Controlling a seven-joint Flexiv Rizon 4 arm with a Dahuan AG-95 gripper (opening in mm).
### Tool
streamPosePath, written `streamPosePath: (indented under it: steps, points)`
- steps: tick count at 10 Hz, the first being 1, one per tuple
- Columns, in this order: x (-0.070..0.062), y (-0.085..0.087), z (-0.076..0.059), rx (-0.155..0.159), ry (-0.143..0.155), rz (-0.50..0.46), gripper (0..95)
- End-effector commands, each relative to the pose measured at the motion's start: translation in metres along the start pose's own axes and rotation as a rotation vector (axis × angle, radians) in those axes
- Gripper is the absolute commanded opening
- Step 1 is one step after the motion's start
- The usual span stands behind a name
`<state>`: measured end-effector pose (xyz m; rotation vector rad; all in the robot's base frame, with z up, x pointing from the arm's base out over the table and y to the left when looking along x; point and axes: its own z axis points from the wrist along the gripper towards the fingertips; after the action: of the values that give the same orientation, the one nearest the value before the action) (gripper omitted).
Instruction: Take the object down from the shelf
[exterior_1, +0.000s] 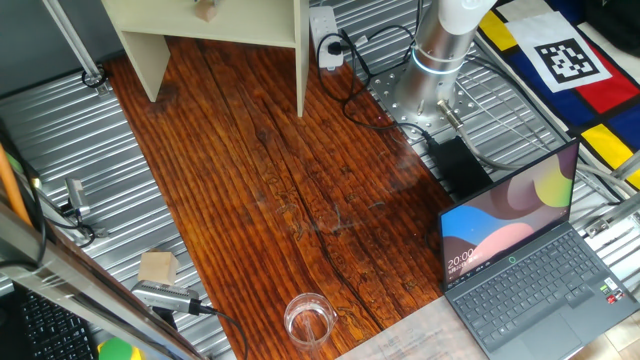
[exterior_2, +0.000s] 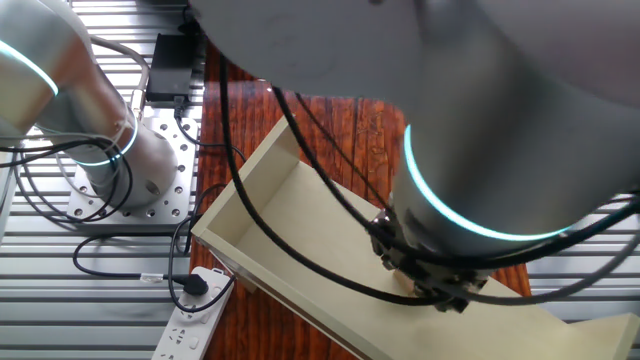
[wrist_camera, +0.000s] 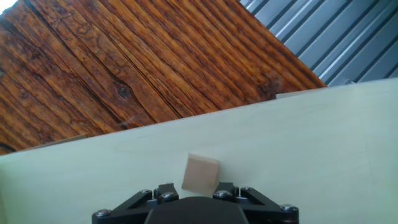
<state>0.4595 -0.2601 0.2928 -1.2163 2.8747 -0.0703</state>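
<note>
The object, a tiny light-tan wooden cube (wrist_camera: 200, 173), sits on the horizontal board of the cream-beige shelf (wrist_camera: 298, 143). In the hand view my gripper (wrist_camera: 195, 190) is right over it, and the two black fingertips (wrist_camera: 165, 191) stand apart on either side of the cube's near edge, so the gripper is open. In one fixed view the cube (exterior_1: 207, 10) rests on the shelf (exterior_1: 250, 25) at the top edge, with no fingers showing beside it. In the other fixed view the gripper shows partly below the arm's wrist (exterior_2: 440, 270), over the shelf (exterior_2: 270, 225).
The dark wooden tabletop (exterior_1: 300, 200) lies below the shelf. An open laptop (exterior_1: 520, 260) stands at the front right, with a clear glass (exterior_1: 308, 318) at the front. A flat pale wooden square (exterior_1: 158, 267) lies at the left. The robot base (exterior_1: 440, 50), a power strip (exterior_1: 325, 35) and cables are at the back.
</note>
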Motion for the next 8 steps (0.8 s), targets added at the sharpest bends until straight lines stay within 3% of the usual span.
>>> streamPosePath:
  steps: [1,5,6,7,8]
  points:
    - [0.0003,0.0012,0.0022,-0.007,-0.01,0.021,38.0]
    - [-0.0025,0.0031,0.0059,-0.005,-0.034,0.039,38.0]
    - [-0.0027,0.0032,0.0065,-0.001,-0.042,0.039,19.0]
    - [-0.0036,0.0039,0.0073,0.008,-0.053,0.042,19.0]
    - [-0.0047,0.0047,0.0079,0.013,-0.058,0.05,0.0]
